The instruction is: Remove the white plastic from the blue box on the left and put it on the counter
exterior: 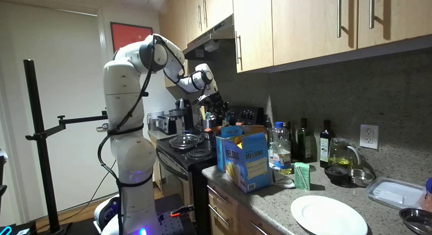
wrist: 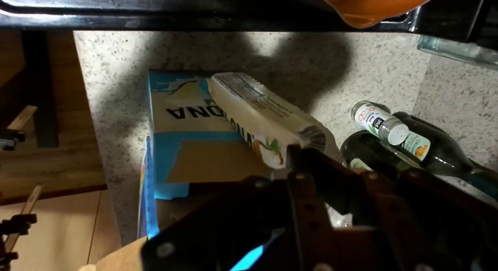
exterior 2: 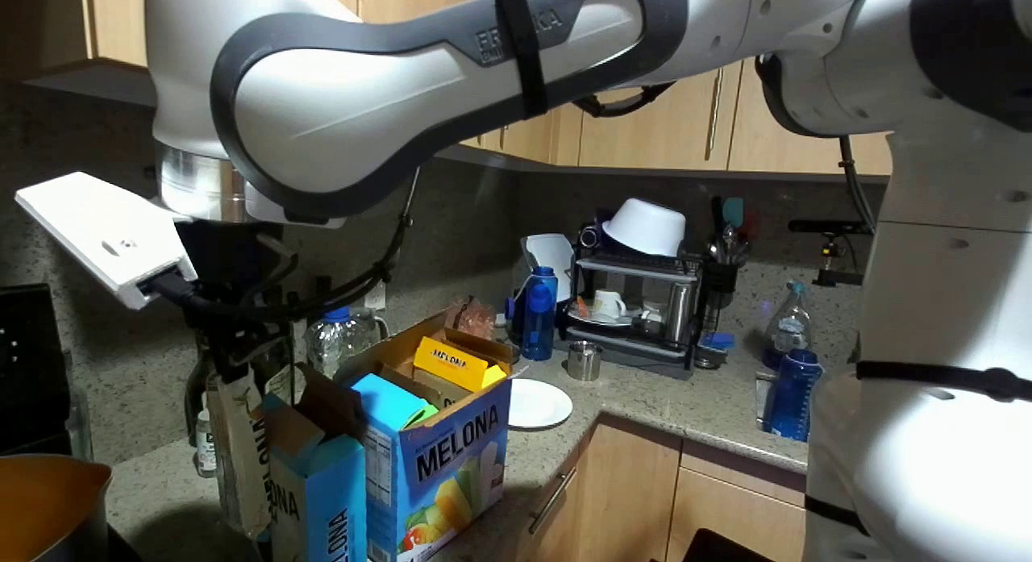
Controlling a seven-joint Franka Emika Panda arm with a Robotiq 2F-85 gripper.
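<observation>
The blue box on the left [exterior 2: 322,497] stands open on the counter [exterior 2: 169,497]; the box shows in the wrist view [wrist: 183,98] with a brown flap folded out. The white plastic [exterior 2: 242,449] is a cream printed wrapper outside that box, hanging upright along its stove side. In the wrist view the wrapper [wrist: 260,111] overlaps the box's printed face. My gripper [wrist: 297,152] is shut on the wrapper's crimped top end; in an exterior view the gripper [exterior 2: 234,372] is above it. I cannot tell whether the wrapper's lower end touches the counter [wrist: 113,57].
A larger blue Melona box [exterior 2: 443,465] holding yellow and blue cartons stands close beside the small box. Dark bottles [wrist: 362,146] and a spice jar [wrist: 377,121] stand near the wall. The black stove edge [wrist: 155,14] and an orange pot [wrist: 377,6] are close by.
</observation>
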